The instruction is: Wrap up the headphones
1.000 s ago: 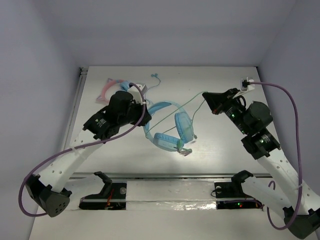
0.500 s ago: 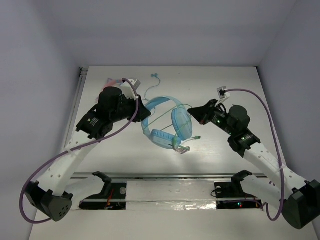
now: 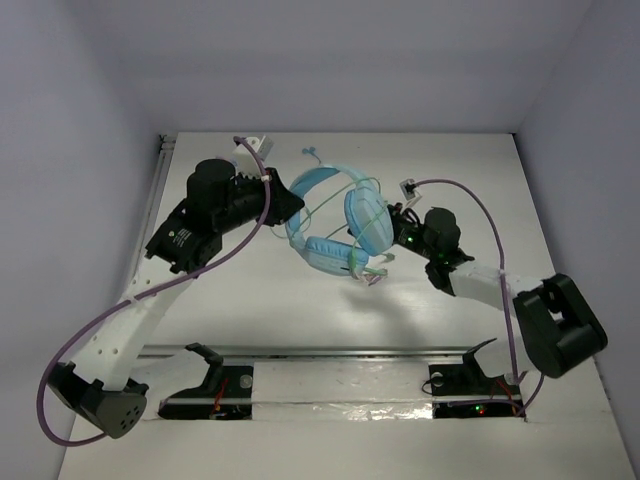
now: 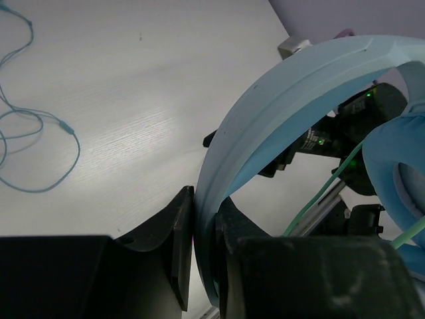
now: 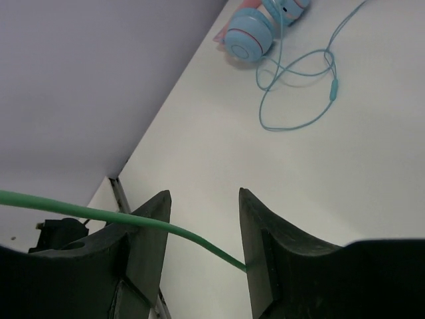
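The left claw (image 3: 284,205) is clamped tight on the blue headband (image 4: 292,83) of the headphones (image 3: 335,218), one jaw on each side of the band, and holds them up over the middle of the table (image 3: 230,300). The band arches toward the far side. One padded cup (image 3: 366,222) faces the right arm and the other cup (image 3: 328,256) hangs lower, nearer the arm bases.

The right claw (image 3: 393,224) sits just beside the upper cup with its jaws standing apart and gripping nothing. From the right wrist, the thin green cable (image 5: 80,211) crosses over one finger and dips into the gap between the two without being pinched. From above, the cable loops loosely around the band and the cups.

Thin teal earbuds (image 5: 299,90) lie loose on the table at the far side, and a smaller pair of pink-and-blue headphones (image 5: 247,40) rests to the left of them, at the far left of the table
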`<state>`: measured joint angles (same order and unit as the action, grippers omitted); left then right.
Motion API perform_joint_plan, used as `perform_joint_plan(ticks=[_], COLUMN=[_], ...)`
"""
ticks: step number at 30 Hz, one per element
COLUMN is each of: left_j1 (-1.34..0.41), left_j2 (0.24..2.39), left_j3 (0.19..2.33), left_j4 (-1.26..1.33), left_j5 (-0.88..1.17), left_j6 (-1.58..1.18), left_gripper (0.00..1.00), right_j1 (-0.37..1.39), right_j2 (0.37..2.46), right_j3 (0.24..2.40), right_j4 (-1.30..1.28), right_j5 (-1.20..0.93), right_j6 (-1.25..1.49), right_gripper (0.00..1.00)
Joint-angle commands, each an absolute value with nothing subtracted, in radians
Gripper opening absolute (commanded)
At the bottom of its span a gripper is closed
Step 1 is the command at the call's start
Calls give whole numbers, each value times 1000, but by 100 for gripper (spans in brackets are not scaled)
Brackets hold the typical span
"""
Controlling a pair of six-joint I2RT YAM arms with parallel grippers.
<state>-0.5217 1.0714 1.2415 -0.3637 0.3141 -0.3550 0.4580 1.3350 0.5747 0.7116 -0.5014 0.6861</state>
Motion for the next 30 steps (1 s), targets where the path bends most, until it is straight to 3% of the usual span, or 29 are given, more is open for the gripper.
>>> perform_joint_plan(ticks=[1,22,30], left_j1=[-520,-511,-511], left_j2=[1065,1108,1109], left_j3=[1310,1378,1356], left_j4=[-264,-242,-212], left_j5=[348,313,311], left_j6=[-411,-422,-451], left_gripper=[0,0,0], right_j1=[453,462,462], right_j2=[1416,1588,1652], right_j3=[568,449,448], right_j4=[955,1049,1098], right_j5=[-549,-338,-324], right_j6=[719,776,802], right_gripper=[52,49,56])
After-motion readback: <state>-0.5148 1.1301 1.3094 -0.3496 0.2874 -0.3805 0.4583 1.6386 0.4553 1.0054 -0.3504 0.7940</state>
